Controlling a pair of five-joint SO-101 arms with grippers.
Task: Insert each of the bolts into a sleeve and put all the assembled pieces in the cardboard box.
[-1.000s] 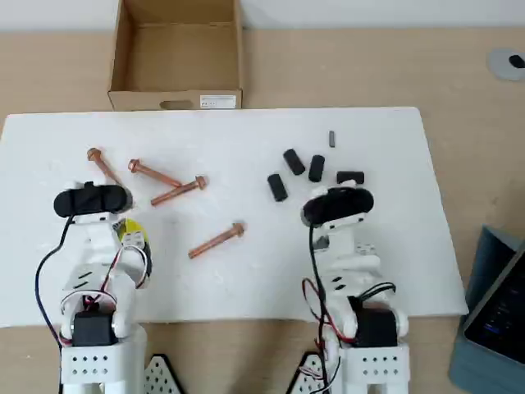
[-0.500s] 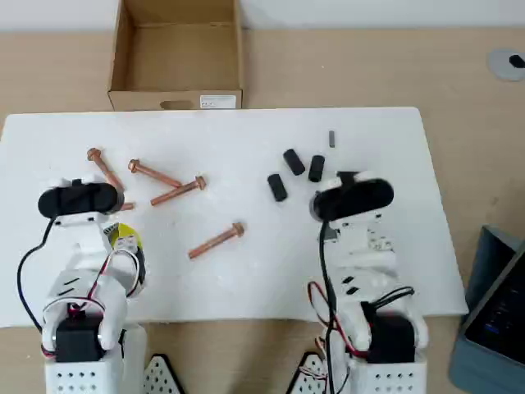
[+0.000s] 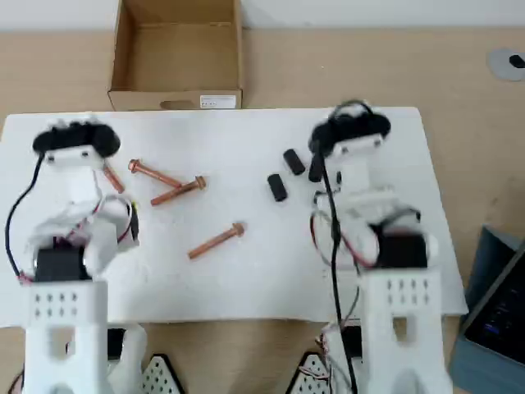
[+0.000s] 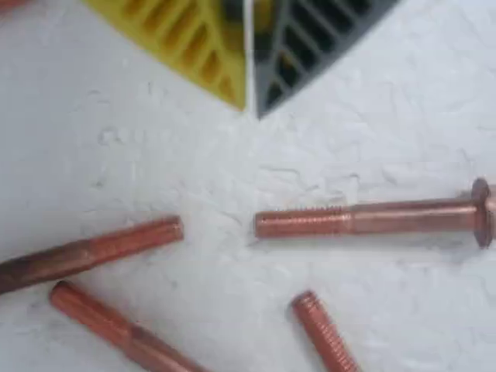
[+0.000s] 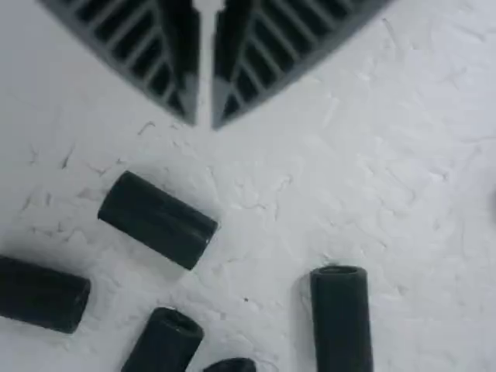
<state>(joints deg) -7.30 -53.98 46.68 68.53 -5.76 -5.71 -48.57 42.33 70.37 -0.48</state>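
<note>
Several copper bolts lie on the white mat (image 3: 246, 279): two crossing at left of centre (image 3: 154, 174) (image 3: 179, 191) and one nearer the front (image 3: 216, 240). In the left wrist view my left gripper (image 4: 249, 105), one yellow and one black finger, is shut and empty just above the mat, with a bolt (image 4: 372, 219) and other bolt shafts (image 4: 89, 252) beyond it. My right gripper (image 5: 203, 116) is shut and empty over the black sleeves (image 5: 157, 220) (image 5: 341, 318). Three sleeves (image 3: 294, 161) (image 3: 277, 187) show beside the right arm (image 3: 351, 131). The cardboard box (image 3: 176, 53) stands open behind the mat.
A grey device (image 3: 500, 304) sits off the mat at the right edge, and a round grey fitting (image 3: 507, 64) is on the wooden table at the far right. The left arm (image 3: 75, 139) covers the leftmost bolt's head.
Both arms have stretched forward from the front of the mat, the left one over the bolts and the right one over the sleeves. The bolts and sleeves have not moved.
</note>
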